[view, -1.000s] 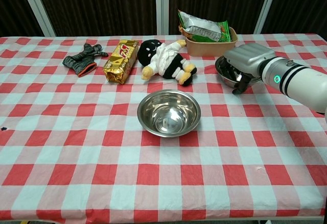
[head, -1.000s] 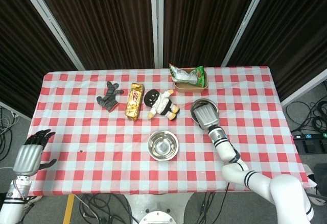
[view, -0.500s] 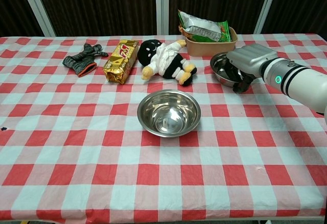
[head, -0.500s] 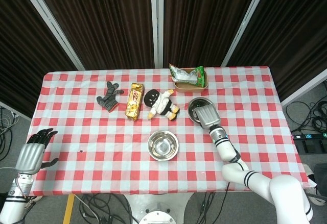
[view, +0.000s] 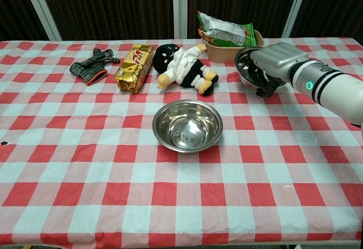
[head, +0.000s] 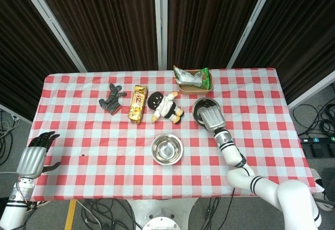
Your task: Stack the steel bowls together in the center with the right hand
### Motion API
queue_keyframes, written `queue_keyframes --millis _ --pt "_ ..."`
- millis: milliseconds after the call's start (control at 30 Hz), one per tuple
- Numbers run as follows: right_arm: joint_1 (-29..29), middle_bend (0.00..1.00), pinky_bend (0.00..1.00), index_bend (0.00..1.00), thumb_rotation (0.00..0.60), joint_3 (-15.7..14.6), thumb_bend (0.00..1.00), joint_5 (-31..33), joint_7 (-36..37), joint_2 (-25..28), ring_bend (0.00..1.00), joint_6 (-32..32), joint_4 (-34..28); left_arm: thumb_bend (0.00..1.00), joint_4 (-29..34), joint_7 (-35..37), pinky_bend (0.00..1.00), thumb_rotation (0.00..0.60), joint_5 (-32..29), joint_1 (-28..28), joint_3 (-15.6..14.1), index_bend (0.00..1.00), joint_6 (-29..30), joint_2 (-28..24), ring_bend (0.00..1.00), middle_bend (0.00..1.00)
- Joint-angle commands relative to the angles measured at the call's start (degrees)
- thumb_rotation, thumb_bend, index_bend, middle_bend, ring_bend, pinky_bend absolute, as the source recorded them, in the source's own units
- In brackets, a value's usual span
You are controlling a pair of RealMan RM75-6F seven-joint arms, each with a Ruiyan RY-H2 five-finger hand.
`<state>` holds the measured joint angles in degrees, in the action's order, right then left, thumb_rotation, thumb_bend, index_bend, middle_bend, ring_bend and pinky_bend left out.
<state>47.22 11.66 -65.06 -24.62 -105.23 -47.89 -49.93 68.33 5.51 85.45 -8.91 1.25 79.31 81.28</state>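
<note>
One steel bowl [head: 167, 149] [view: 187, 125] sits upright in the middle of the checked table. My right hand [head: 211, 117] [view: 277, 63] grips a second steel bowl [head: 200, 108] [view: 247, 67] to the right of it, near the back. That bowl is tilted with its opening facing left. Fingers reach inside its rim. My left hand [head: 35, 154] hangs open over the table's left edge, seen only in the head view.
A stuffed doll [head: 166, 106] [view: 182, 65] lies behind the middle bowl. A gold snack pack [head: 137, 103] [view: 134, 67] and a grey glove [head: 112, 98] [view: 91, 64] lie further left. A tan basket with a green bag [head: 193, 79] [view: 229, 37] stands just behind the held bowl.
My right hand has tipped the right bowl onto its side, opening toward the left. The left hand barely moved.
</note>
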Motion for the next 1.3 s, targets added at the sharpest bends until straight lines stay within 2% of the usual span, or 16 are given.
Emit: queue_keyframes --millis 33,167,267,367,500,733,1067,1167,1300 --pt "-0.18 0.65 0.55 0.75 0.600 0.31 0.28 -1.00 -0.23 1.13 0.54 -1.82 -2.51 0.13 -0.07 0.13 0.22 0.600 -0.03 0.06 0.01 0.23 0.10 0.01 0.15 0.25" --pt "-0.98 0.65 0.55 0.75 0.600 -0.25 0.28 -3.96 -1.29 3.92 0.54 -6.14 -10.00 0.13 -0.19 0.25 0.22 0.600 -0.16 0.14 0.07 0.23 0.26 0.01 0.15 0.25" --pt "-1.80 0.65 0.55 0.75 0.600 -1.46 0.28 -7.54 -2.72 7.04 0.54 -9.79 -19.20 0.13 -0.26 0.14 0.22 0.600 -0.37 0.20 0.19 0.23 0.34 0.11 0.15 0.25" --pt "-2.26 0.65 0.55 0.75 0.600 -3.01 0.28 -10.19 -4.71 9.53 0.54 -11.24 -27.27 0.13 -0.22 -0.07 0.22 0.600 -0.63 0.32 0.31 0.23 0.46 0.17 0.15 0.25" --pt "-2.50 0.65 0.55 0.75 0.600 -4.73 0.28 -11.52 -6.25 11.24 0.54 -10.74 -34.40 0.13 0.04 -0.23 0.22 0.600 -0.81 0.55 0.31 0.23 0.66 0.00 0.15 0.24" --pt "-1.51 0.65 0.55 0.75 0.600 -5.89 0.28 -9.37 -8.19 10.08 0.54 -6.74 -35.57 0.13 0.23 0.99 0.22 0.600 -0.84 0.99 0.31 0.23 1.24 -0.59 0.15 0.25" --pt "-0.02 0.64 0.54 0.75 0.600 -5.50 0.26 -7.68 -8.61 7.44 0.54 -4.27 -33.77 0.13 -0.44 3.56 0.22 0.600 -1.34 1.36 0.50 0.23 1.08 -1.09 0.15 0.25" --pt "0.46 0.63 0.53 0.73 0.600 -5.30 0.20 -7.82 -8.13 7.42 0.54 -3.74 -33.91 0.13 -0.56 4.06 0.22 0.600 -1.38 1.30 0.62 0.23 1.02 -1.09 0.15 0.25" --pt "1.11 0.56 0.48 0.65 0.600 -5.35 0.03 -8.51 -5.99 8.67 0.46 -2.22 -34.80 0.13 -0.67 4.82 0.22 0.600 -1.34 1.29 0.73 0.23 1.05 -1.25 0.15 0.25"
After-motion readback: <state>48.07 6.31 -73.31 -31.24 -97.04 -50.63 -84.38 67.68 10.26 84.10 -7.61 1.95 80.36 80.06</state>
